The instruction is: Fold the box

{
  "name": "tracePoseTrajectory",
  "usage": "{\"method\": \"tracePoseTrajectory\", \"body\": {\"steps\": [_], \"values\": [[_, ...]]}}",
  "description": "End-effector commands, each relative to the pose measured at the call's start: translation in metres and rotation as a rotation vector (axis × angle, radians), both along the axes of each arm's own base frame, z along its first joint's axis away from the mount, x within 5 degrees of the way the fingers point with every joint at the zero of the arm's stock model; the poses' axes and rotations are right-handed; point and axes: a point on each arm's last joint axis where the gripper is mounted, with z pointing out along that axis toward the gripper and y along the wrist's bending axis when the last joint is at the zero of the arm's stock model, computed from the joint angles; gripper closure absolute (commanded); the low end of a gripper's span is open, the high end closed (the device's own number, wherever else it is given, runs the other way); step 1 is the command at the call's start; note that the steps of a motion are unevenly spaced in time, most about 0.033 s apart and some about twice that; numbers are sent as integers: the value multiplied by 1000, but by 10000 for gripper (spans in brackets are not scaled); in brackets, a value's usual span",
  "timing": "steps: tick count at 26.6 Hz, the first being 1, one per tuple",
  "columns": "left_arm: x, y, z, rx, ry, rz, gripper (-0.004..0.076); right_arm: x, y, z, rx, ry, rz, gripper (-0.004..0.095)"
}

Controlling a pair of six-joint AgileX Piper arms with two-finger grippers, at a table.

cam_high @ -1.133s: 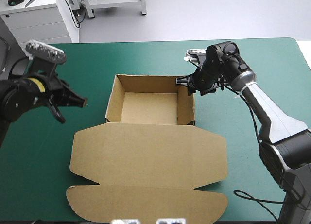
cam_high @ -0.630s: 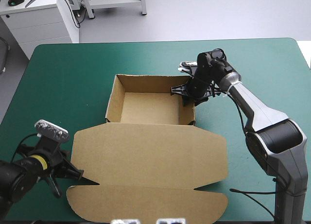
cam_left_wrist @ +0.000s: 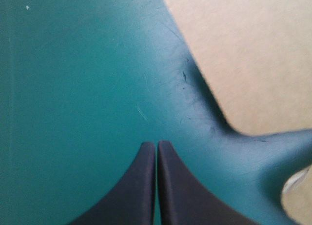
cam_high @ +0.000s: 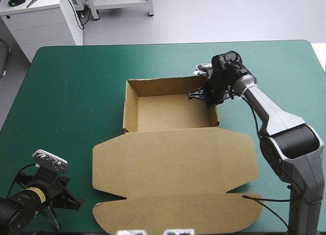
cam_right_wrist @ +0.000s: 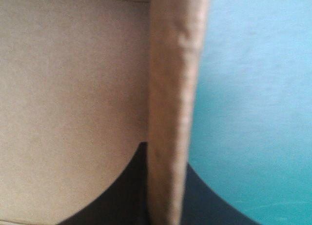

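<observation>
The brown box (cam_high: 173, 158) is sitting as an open tray mid-way across the teal-green cover (cam_high: 71, 92), its lid lying flat on the near side. The right gripper (cam_high: 206, 95) is pinching the box's right wall by the far corner. The left gripper (cam_high: 79, 204) is hovering just off the box's near-left corner, fingers pressed together, holding nothing.

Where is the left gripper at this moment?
High view: the left gripper is over the table at its near-left corner, beside the box lid, not touching.
</observation>
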Motion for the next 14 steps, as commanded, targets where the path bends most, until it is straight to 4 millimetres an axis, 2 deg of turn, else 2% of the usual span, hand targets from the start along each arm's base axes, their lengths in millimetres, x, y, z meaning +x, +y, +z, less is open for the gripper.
{"method": "tracePoseTrajectory", "body": {"steps": [1, 4, 5, 10, 14], "values": [[2, -1, 9, -15, -42, -6, 731, -8, -49, 62, -2, -151, -88, 927], [1, -1, 8, -8, -23, -3, 731, -13, -113, 87, -50, -219, -200, 927], [1, -1, 8, -8, -20, -3, 731, -16, -125, 90, -72, -223, -219, 927], [1, -1, 7, -7, -18, -3, 731, -41, -206, 86, -192, -183, -395, 927], [1, -1, 7, -7, -18, -3, 731, -65, -268, 79, -212, -131, -550, 927]]}}
